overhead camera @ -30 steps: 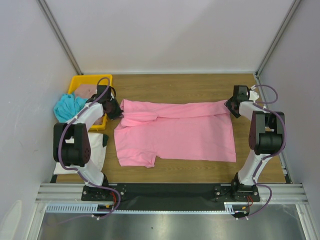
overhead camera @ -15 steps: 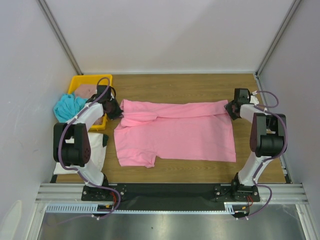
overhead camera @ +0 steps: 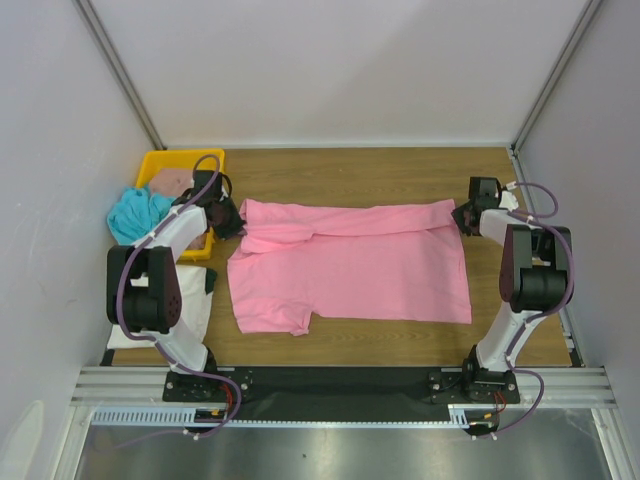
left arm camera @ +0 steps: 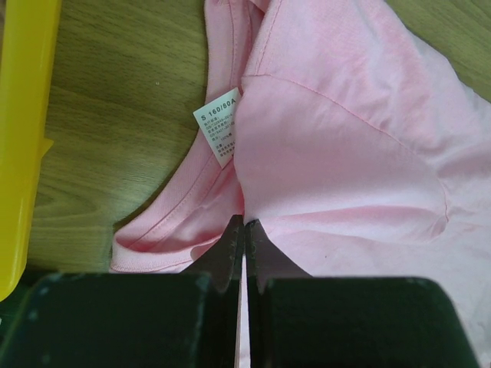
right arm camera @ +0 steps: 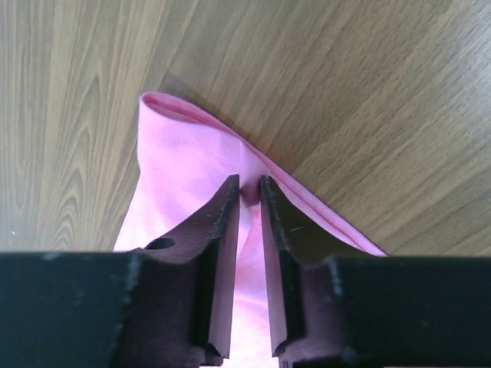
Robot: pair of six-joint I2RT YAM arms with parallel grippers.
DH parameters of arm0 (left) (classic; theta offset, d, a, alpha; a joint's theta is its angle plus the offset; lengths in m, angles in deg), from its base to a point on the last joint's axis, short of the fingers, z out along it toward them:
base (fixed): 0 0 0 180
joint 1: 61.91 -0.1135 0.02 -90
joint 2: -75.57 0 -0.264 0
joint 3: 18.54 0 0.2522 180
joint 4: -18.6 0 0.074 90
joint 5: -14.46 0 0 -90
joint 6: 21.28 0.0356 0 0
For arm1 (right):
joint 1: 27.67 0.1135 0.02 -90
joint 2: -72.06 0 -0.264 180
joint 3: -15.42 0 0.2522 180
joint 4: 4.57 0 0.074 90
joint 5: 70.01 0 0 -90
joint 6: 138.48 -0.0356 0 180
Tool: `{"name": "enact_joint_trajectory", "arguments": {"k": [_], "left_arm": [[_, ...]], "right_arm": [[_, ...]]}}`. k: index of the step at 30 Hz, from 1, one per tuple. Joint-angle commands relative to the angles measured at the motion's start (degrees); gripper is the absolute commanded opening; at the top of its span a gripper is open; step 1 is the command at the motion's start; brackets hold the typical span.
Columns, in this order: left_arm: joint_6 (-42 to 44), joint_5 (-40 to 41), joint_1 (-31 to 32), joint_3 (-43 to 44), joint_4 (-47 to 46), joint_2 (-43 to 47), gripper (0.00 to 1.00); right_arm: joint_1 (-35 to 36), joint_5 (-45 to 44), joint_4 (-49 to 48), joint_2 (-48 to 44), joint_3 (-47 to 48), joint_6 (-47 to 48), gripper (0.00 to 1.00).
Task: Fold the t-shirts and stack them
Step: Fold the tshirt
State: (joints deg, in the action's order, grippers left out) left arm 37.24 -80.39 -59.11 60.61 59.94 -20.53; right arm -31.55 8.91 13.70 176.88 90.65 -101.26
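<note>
A collar fold of the pink t-shirt is pinched in the closed left claw, beside a white size label seen only from the left wrist. The shirt is spread on the worktop, long axis left-right, collar leftward. Its far-right corner is straddled by the nearly closed right claw; a grip cannot be told.

The bright pink t-shirt lies spread across the desk, collar leftward, far edge folded over. Left of it: a crumpled turquoise t-shirt, a dusty pink t-shirt in the yellow tray, and a cream t-shirt nearer.
</note>
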Motion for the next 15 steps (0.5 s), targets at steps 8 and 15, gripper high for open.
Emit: {"name": "enact_joint_trajectory", "arguments": {"k": [8, 15], "left_arm": [[-0.2, 1.9, -0.7, 1.9, -0.4, 1.0, 0.0], [0.4, 2.7, -0.7, 2.1, -0.2, 1.2, 0.0]], "right_arm": [[-0.1, -4.3, 3.7, 0.7, 2.4, 4.7, 0.0], [1.0, -7.3, 7.4, -1.6, 4.4, 12.1, 0.01]]}}
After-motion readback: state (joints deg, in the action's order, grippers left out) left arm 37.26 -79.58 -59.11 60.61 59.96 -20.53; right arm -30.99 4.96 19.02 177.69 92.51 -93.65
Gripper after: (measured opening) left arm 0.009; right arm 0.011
